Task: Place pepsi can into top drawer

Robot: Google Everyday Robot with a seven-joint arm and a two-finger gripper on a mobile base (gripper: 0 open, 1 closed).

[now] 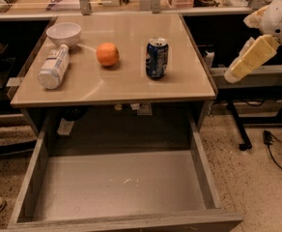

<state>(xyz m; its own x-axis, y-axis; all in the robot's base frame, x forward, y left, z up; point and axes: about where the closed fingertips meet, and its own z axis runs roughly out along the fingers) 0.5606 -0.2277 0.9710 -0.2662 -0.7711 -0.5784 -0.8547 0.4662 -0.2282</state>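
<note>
The pepsi can (157,58) is dark blue with white markings and a silver top. It stands upright on the tan tabletop (131,88), right of centre. The top drawer (121,187) is pulled out wide below the tabletop, and its pale flat bottom holds nothing. My gripper (247,61) is cream-coloured and hangs in the air off the table's right edge. It is at about the can's height, well to the right of the can, and touches nothing.
An orange (107,54) sits left of the can. A white plastic bottle (53,66) lies on its side at the left, with a white bowl (63,34) behind it. A black table leg (237,124) and cables (276,149) are on the floor at the right.
</note>
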